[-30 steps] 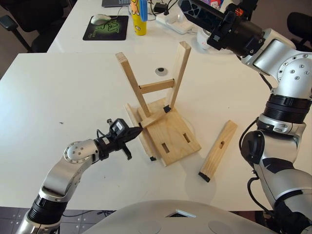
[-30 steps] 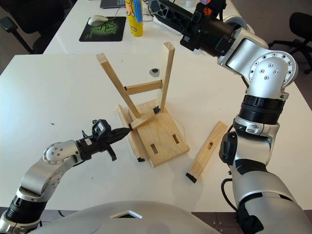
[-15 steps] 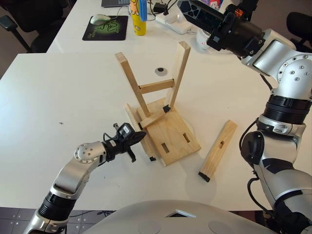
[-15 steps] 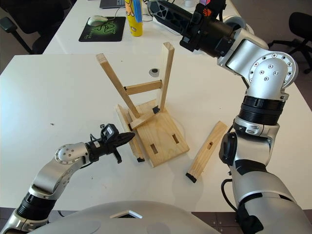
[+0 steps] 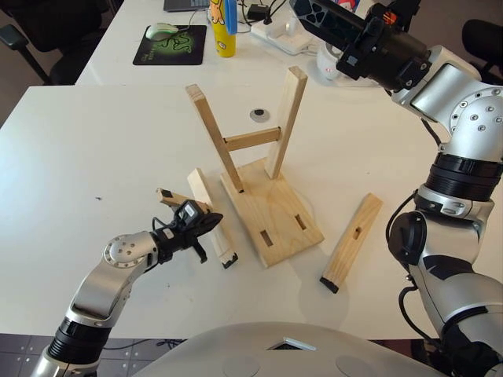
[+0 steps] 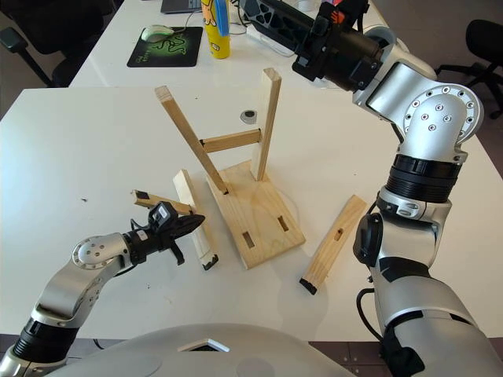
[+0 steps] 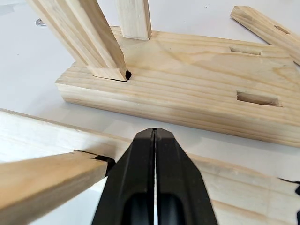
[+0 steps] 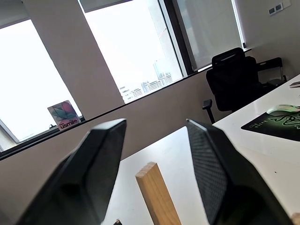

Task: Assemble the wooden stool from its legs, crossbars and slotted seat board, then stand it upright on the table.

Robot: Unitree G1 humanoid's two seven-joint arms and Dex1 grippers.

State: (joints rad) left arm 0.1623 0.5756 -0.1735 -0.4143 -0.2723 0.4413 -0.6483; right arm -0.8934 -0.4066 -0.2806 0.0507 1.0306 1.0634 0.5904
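The slotted seat board (image 5: 277, 214) lies flat mid-table. Two legs (image 5: 216, 137) (image 5: 287, 118) stand in it, joined by a crossbar (image 5: 251, 140). Left of the board a loose leg (image 5: 211, 214) lies flat, with a short crossbar (image 5: 174, 197) sticking out to the left. My left gripper (image 5: 214, 221) is shut, its tips (image 7: 154, 133) against that leg by the crossbar joint. Another loose leg (image 5: 353, 241) lies right of the board. My right gripper (image 5: 302, 8) hangs open, high behind the stool; the top of the left standing leg (image 8: 157, 197) shows below its fingers.
A round metal grommet (image 5: 259, 115) sits in the table behind the stool. On the desk beyond stand a yellow bottle (image 5: 224, 27), a mouse pad (image 5: 170, 45) with a mouse and a white power strip (image 5: 279, 35). The table's left half is bare.
The loose leg with its crossbar has come off the board's left edge and now lies flat on the table, crossbar pointing left. My left gripper came down a little. The right arm barely moved.
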